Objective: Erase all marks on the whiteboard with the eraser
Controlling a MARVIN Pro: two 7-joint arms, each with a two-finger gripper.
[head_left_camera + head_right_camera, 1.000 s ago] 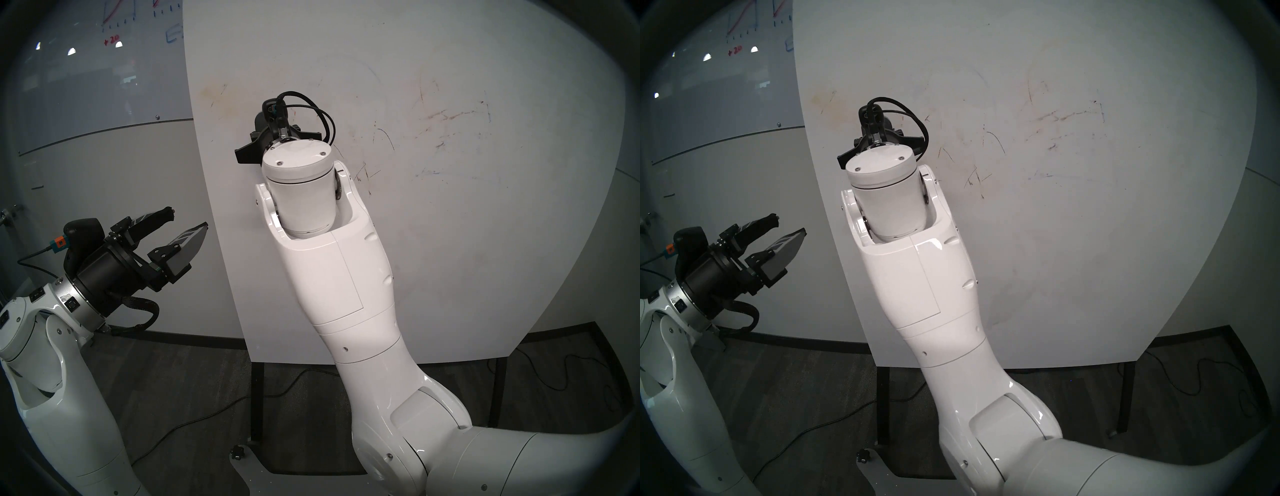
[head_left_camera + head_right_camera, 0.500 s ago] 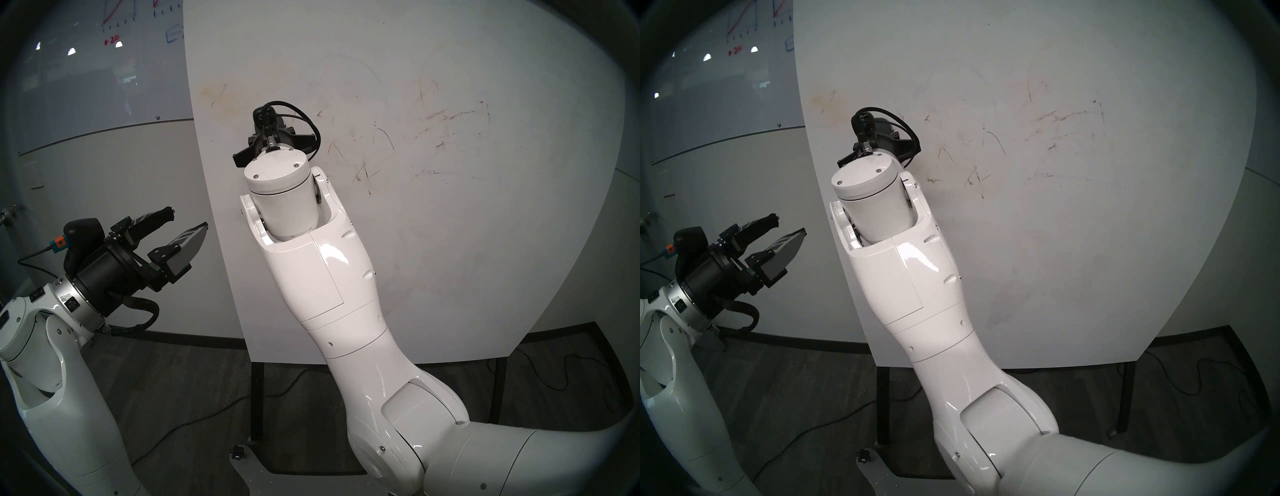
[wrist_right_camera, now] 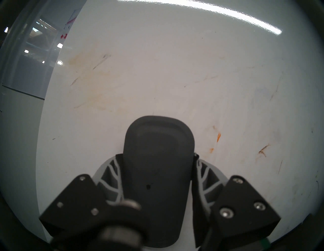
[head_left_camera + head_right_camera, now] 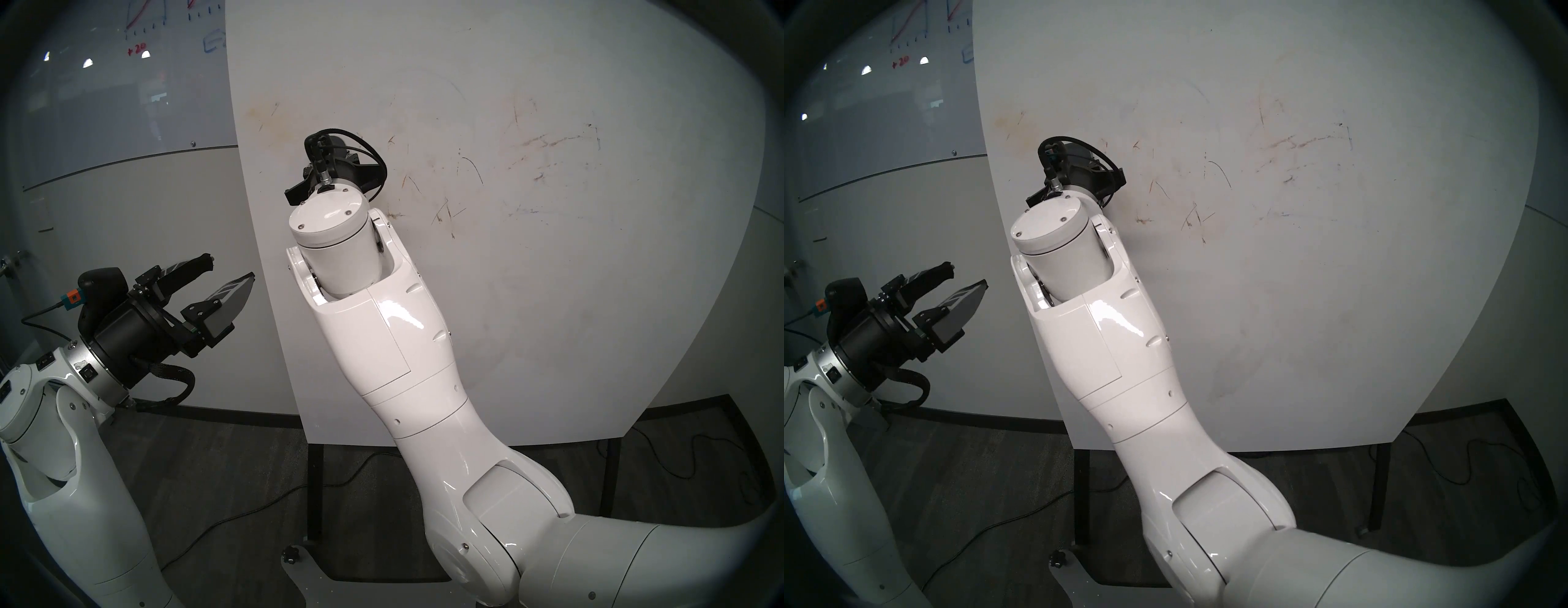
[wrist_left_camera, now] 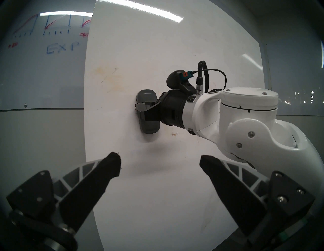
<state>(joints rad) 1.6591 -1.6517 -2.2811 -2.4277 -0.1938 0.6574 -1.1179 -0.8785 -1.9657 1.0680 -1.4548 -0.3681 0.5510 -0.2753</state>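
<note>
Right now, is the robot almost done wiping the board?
Nearly. No big orange letters show on the whiteboard, only small orange flecks and faint scratches. The right gripper holds the eraser flat against the board, beside those flecks, which remain to wipe. The left gripper hangs open, empty.

The eraser (image 5: 147, 111), gripped by the right gripper (image 5: 146, 110), sits flat against the whiteboard (image 5: 157, 184) near its left edge, seemingly touching it, with leftover marks (image 3: 217, 138) just to its right and the left gripper (image 4: 220, 276) apart, off the board's left edge.
</note>
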